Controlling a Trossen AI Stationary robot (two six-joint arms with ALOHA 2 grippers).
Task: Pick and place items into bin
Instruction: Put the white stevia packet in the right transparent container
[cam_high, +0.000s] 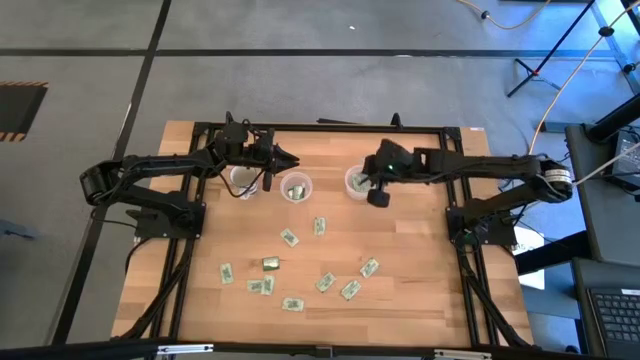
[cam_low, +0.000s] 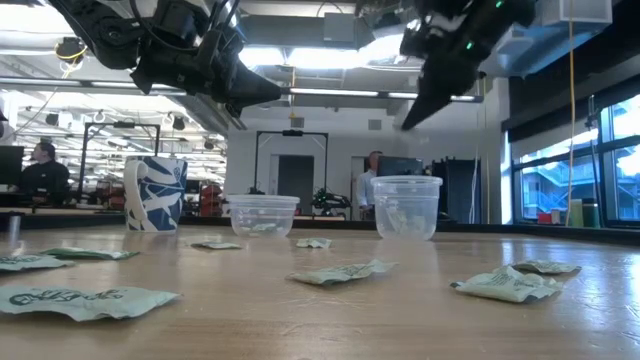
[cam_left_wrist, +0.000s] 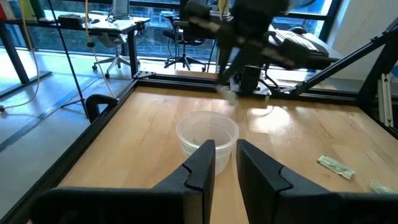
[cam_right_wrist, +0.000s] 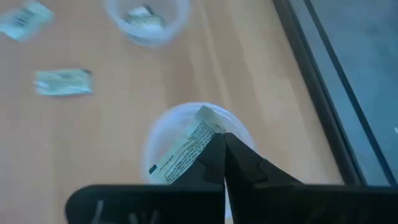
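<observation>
Several small pale-green-and-white packets and one olive-gold packet lie flat on the near half of the wooden table. A blue-and-white mug and two clear plastic cups stand in a row farther back. My right gripper is shut on one packet above the right-hand cup. The other cup has packets in it. My left gripper hovers open and holds nothing, above and between the mug and the middle cup. My right gripper pinches a pale-green-and-white packet between its two fingertips, by the packet's edge near one end. The fingers slant downward from above. The packet sticks out beside the fingertips, lifted clear, right over the cup's open mouth.
A black frame runs along the table's far edge and sides. The two arms' grippers are close together over the row of cups. Loose packets lie across the near middle. People and desks show in the room beyond.
</observation>
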